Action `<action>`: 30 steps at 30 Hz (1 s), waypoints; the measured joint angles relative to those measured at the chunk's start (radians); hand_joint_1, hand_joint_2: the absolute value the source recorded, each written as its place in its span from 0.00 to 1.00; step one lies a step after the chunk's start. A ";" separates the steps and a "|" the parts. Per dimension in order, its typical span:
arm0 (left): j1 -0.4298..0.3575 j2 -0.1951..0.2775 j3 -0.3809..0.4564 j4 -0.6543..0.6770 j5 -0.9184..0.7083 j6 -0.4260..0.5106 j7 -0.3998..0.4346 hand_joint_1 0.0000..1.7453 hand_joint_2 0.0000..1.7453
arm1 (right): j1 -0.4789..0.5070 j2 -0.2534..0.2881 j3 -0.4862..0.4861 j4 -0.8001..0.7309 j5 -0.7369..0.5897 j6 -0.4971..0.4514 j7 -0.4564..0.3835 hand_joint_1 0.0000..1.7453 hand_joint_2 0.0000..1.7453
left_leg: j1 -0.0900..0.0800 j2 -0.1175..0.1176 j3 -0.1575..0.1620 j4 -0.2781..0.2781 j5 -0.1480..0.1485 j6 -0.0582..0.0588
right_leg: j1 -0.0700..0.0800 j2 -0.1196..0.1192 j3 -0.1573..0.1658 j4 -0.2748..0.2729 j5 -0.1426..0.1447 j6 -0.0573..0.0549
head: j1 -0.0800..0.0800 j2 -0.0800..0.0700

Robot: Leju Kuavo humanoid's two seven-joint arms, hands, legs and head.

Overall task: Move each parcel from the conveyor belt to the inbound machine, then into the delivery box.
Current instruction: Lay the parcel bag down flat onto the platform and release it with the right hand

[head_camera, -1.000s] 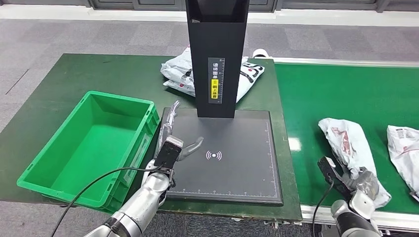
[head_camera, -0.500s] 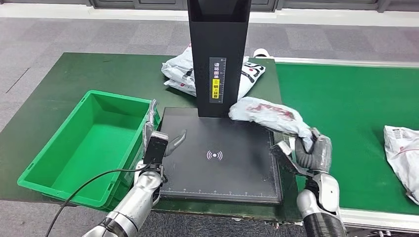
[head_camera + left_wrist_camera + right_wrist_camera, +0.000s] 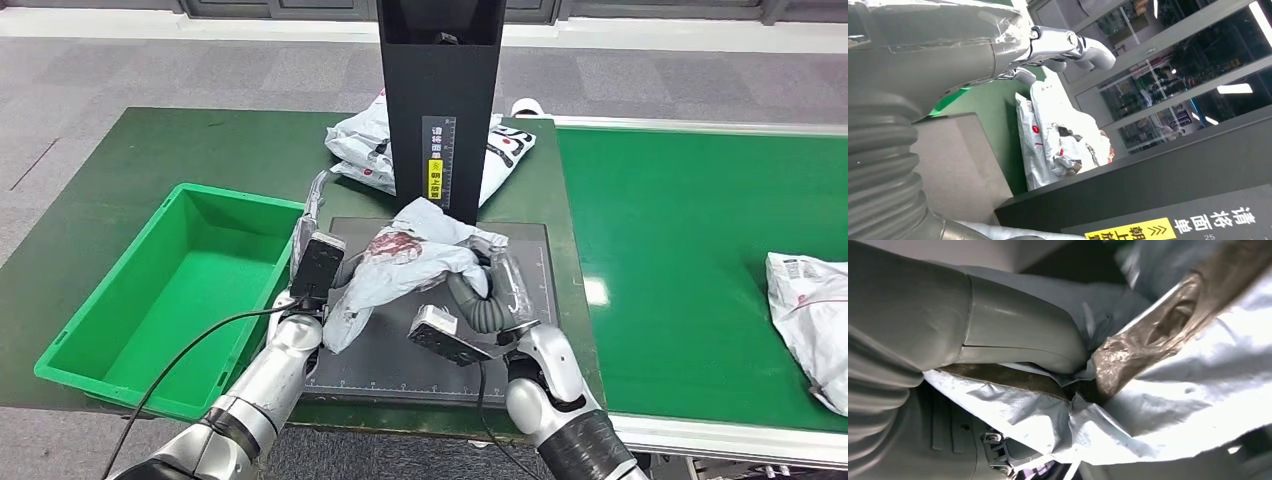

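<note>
My right hand grips a crumpled white parcel with a red print, low over the black scanning plate of the inbound machine, just in front of its black column. In the right wrist view the thumb presses into the parcel's folds. My left hand stands at the plate's left edge with its fingers spread and nothing in them; the parcel's drooping end hangs beside its wrist. The green delivery box sits left of the plate with nothing in it.
Two white parcels lie behind the column, also seen in the left wrist view as parcels. Another parcel lies on the green conveyor belt at the far right. The dark green table extends behind the box.
My right hand has carried the parcel left from the conveyor to above the middle of the plate. My left hand has risen slightly at the plate's left edge.
</note>
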 joint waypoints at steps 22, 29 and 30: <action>-0.031 0.011 0.004 0.006 -0.009 -0.032 0.004 0.00 1.00 | 0.005 -0.057 0.119 0.063 0.067 0.227 0.112 0.00 1.00 | 0.000 0.000 0.000 0.000 0.000 0.000 | 0.000 0.000 0.000 0.000 0.000 0.000 | 0.000 0.000; -0.014 0.026 0.019 -0.011 0.002 -0.042 -0.006 0.00 1.00 | 0.028 -0.087 0.063 0.054 0.012 0.190 0.137 0.00 1.00 | 0.000 0.000 -0.001 0.000 0.000 0.000 | 0.000 0.000 0.000 0.000 0.000 0.000 | 0.000 0.000; -0.009 0.028 0.023 -0.016 0.002 -0.042 -0.006 0.00 1.00 | 0.037 -0.088 0.043 0.046 0.004 0.174 0.134 0.00 1.00 | 0.000 0.000 -0.001 0.000 0.000 0.000 | 0.000 0.000 0.000 0.000 0.000 0.000 | 0.000 0.000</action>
